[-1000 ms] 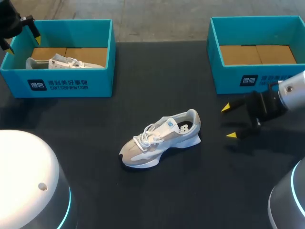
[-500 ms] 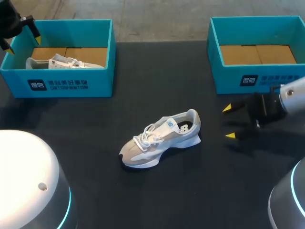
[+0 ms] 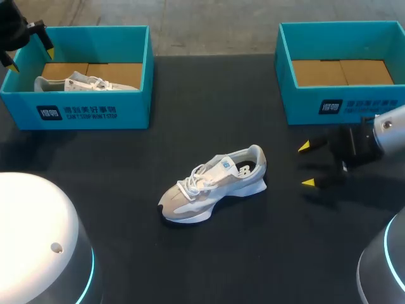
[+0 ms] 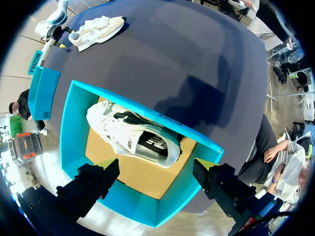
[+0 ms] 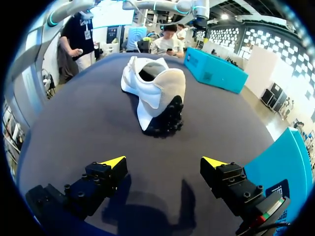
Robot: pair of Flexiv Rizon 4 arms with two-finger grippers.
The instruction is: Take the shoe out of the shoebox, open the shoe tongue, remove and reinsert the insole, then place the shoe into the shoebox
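shoe [image 5: 157,88]: seen ahead of the right gripper [image 5: 164,162], heel turned toward it
right gripper: spread wide, nothing held
partly visible: insole, dark with a white logo in the shoe opening

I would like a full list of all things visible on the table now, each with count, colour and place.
loose shoe: one, white and grey, standing on its sole at the table's middle.
boxed shoe: one, white, inside the left box.
left box: one, teal, far left.
right box: one, teal, far right, only a brown floor showing inside.
table: one, black.
left gripper: one, black with yellow tips, open, above the left box.
right gripper: one, black with yellow tips, open, behind the loose shoe's heel, apart from it.
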